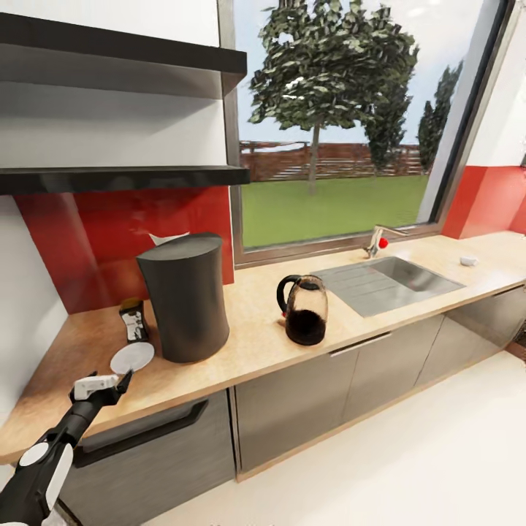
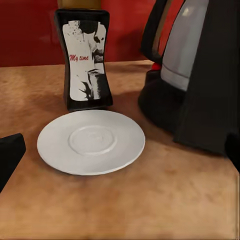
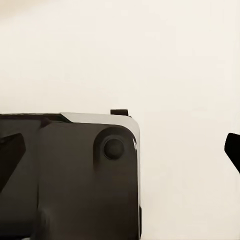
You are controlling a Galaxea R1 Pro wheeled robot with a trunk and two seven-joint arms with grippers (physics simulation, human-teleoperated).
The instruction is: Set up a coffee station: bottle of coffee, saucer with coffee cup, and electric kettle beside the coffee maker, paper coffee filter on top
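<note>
On the kitchen countertop the tall dark coffee maker stands near the left corner. The white paper coffee filter peeks over the far edge of its lid. To its left stand the bottle of coffee and, in front of that, the bare white saucer. My left gripper is open just in front of the saucer, not touching it. The left wrist view shows the saucer, bottle and coffee maker close up. The glass electric kettle stands right of the coffee maker. My right gripper is open over pale floor.
The inset sink with a tap lies right of the kettle. A tiny white thing sits beyond the sink; I cannot tell if it is the coffee cup. The black kitchen shelf hangs above the coffee maker. Grey cabinet fronts run below.
</note>
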